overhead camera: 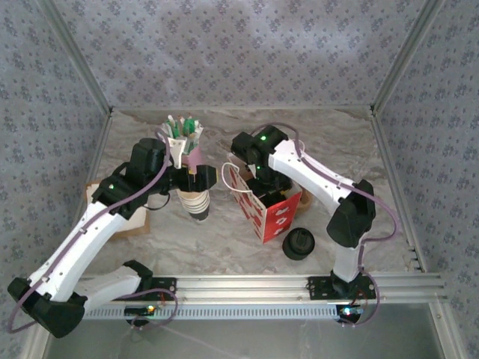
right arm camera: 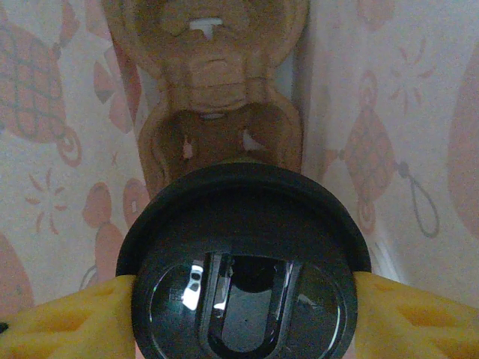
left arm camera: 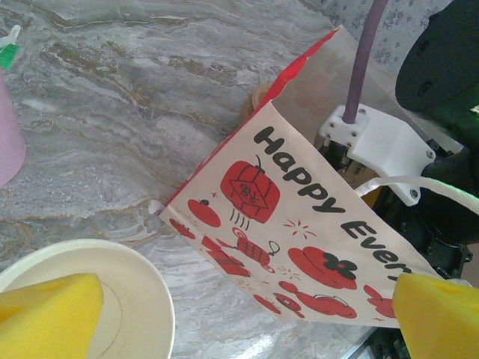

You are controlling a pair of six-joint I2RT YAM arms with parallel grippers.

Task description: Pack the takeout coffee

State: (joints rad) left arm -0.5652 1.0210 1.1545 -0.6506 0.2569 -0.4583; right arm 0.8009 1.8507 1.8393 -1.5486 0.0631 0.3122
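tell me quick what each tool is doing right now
Left tool: open, holding nothing.
Right tool: closed on the takeout coffee, inside the paper bag.

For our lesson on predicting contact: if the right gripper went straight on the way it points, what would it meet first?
Probably the brown cardboard cup holder at the bottom of the paper bag. The right gripper, shut on the takeout coffee, points down into it; the gap is unclear.

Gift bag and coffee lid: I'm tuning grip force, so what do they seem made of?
The gift bag looks like thin matte paper: sharp creased edges, flat red print, light glowing through its walls. The coffee lid looks like moulded black plastic, fairly glossy: bright reflections in its recessed top.
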